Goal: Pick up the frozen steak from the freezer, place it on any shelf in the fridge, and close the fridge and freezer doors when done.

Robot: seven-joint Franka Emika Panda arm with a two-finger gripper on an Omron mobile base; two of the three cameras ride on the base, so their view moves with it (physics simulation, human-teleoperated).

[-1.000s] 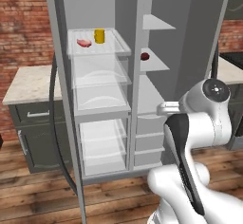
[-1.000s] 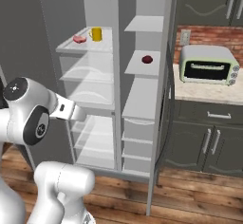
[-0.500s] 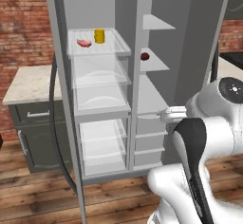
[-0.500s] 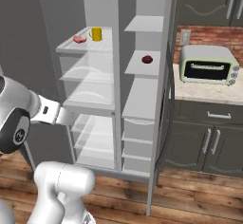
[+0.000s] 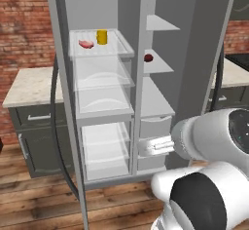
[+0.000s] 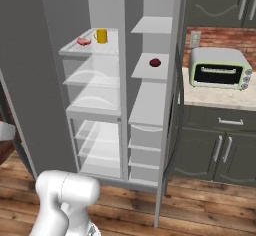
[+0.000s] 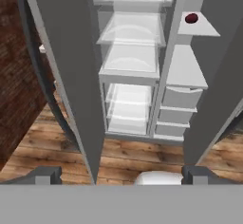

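The steak (image 5: 86, 44) lies on the top clear shelf (image 5: 125, 50) of the fridge (image 5: 102, 102), unmoved, left of the yellow cup (image 5: 101, 36). The gripper (image 7: 121, 174), fingers apart and empty, has drawn back from the fridge; both doors stay open.

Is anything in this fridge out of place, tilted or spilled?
Nothing is tilted or spilled. The steak lies flat beside the yellow cup on the top clear shelf. Only both doors stand open.
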